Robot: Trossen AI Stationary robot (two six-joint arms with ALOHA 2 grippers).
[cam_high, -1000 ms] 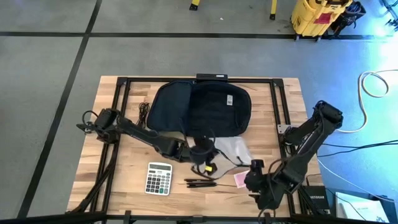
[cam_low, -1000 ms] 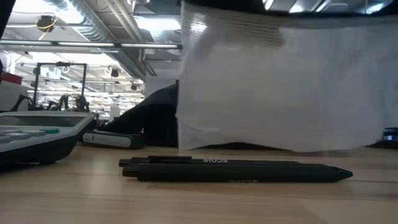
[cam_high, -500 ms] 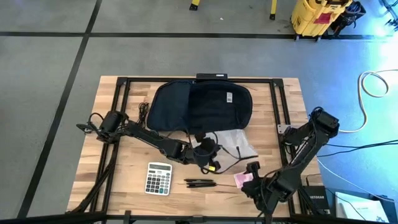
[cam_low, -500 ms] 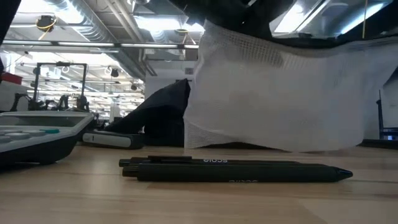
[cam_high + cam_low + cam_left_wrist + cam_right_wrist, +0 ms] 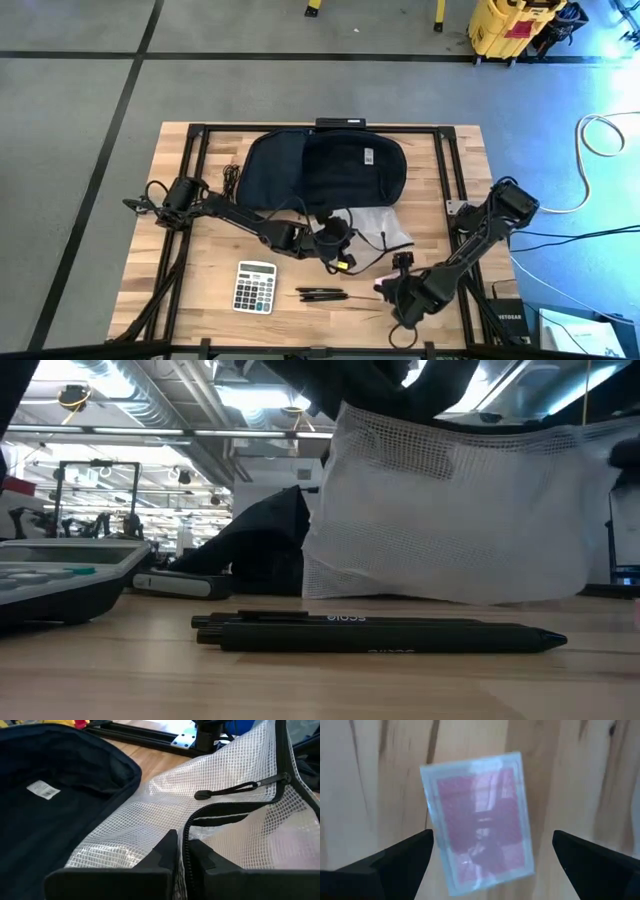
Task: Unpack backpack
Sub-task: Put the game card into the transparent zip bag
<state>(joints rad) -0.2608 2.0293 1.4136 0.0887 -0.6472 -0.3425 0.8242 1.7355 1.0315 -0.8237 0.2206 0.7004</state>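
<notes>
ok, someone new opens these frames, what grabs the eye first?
Probably the open dark backpack at the table's far middle, with a clear mesh pouch lying just in front of it. The left gripper is shut on the pouch's zipper edge. Toward the near right, the right gripper hangs open over a pink card pack; a calculator and black pens lie near the front edge.

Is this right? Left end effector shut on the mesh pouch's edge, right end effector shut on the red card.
Not quite. The right end effector is open, its fingers either side of the red card, as its wrist view shows. The left end effector is indeed shut on the mesh pouch.
</notes>
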